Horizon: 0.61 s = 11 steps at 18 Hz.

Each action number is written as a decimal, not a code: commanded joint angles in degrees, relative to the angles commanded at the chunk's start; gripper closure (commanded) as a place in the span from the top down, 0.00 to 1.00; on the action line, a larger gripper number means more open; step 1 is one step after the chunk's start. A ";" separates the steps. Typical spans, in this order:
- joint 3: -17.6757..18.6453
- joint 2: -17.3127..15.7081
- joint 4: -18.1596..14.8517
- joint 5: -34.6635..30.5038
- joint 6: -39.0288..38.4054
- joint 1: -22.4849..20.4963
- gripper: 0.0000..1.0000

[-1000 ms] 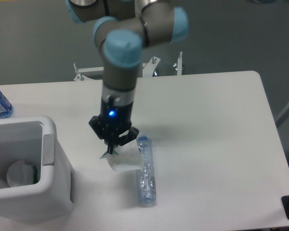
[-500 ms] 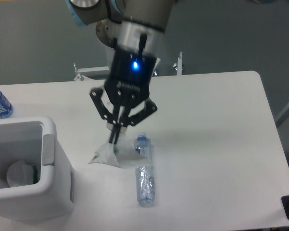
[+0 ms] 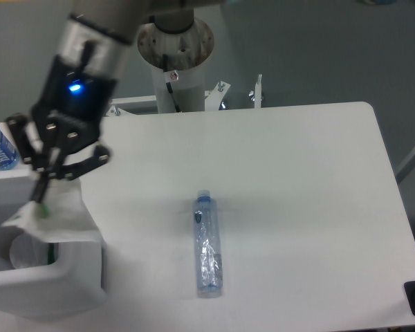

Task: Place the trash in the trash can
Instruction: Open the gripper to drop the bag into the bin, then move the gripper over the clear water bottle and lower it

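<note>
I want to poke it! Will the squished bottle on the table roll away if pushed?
Probably only a little. The crushed bottle lies on its side, yet its dented body should wobble rather than roll smoothly. It looks empty, so likely light and easy to skid on the smooth table.

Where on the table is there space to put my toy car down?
The whole right side of the table, from the crushed bottle to the right edge, is bare. So is the patch between that bottle and the trash can. It is crowded on the left, where the gripper holds the wrapper over the can.
</note>
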<state>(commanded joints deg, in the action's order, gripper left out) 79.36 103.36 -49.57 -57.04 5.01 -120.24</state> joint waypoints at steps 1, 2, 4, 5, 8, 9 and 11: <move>0.09 0.44 0.00 0.00 0.26 0.35 0.19; 0.09 0.97 0.70 0.09 0.70 0.44 0.36; 0.09 1.23 1.58 -0.09 3.32 0.53 0.81; 0.09 1.15 1.58 -0.09 3.95 0.53 0.91; -0.17 0.97 1.58 -0.09 3.34 0.44 1.00; -0.17 0.88 1.50 -0.09 3.25 0.10 1.00; 0.09 0.79 1.32 -0.26 2.99 -1.65 1.00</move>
<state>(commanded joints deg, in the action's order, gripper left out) 79.45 104.15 -48.25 -57.30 8.00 -121.89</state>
